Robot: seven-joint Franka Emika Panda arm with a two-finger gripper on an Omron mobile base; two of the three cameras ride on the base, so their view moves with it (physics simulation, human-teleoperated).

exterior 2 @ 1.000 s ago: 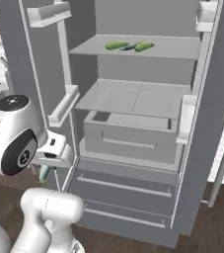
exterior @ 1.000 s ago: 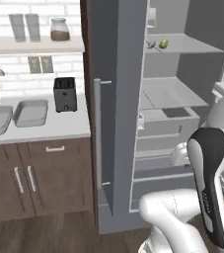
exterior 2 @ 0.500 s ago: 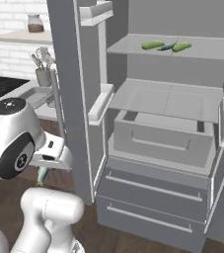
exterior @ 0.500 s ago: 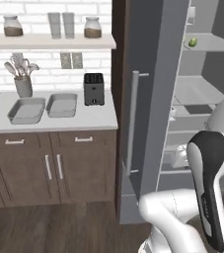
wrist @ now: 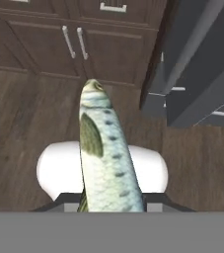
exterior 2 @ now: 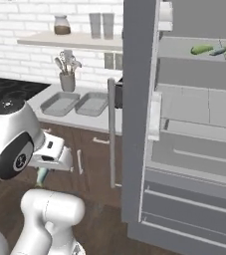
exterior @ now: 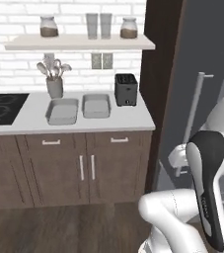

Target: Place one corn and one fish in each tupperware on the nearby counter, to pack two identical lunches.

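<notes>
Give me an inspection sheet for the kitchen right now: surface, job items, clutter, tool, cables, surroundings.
Surface: pale counter over dark cabinets, bare apart from the items below.
Job's things: two grey trays side by side on the counter, both look empty; a fish held in the tool, head pointing away from it; two corn in green husks on the fridge shelf.
Clutter: black toaster right of the trays, utensil cup behind them, jars and cups on the wall shelf.
Tool: shut on the fish, low, over the wood floor.
Cables: nothing seen.
Surroundings: open fridge with the corn on a shelf, cooktop, brick wall.
</notes>
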